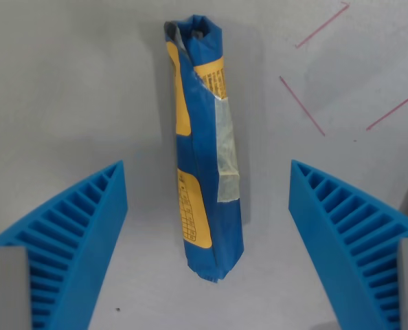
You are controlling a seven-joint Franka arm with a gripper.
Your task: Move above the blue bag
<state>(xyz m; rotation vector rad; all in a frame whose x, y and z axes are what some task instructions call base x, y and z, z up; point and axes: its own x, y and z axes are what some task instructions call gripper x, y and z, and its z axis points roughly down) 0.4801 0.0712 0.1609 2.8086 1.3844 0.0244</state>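
A Franka arm's pincer [207, 206] hung over the blue bag [205, 148], its two ribbed blue fingers [77, 237] spread wide apart and empty, one at about eight o'clock and the other at about four o'clock in the wrist view; the bag lay flat on the grey worktop [66, 89], its length running from twelve o'clock down to six, with yellow label panels [194, 210] along its left side and a strip of clear tape [226, 155] across its middle; it sat squarely in the gap between the fingers and touched neither, which suggested the arm had lined itself up so that the bag's narrow width faced the opening; thin red lines [301, 104] marked the worktop towards two o'clock, well apart from the bag; judged from this centring, the move above the bag looked essentially complete.
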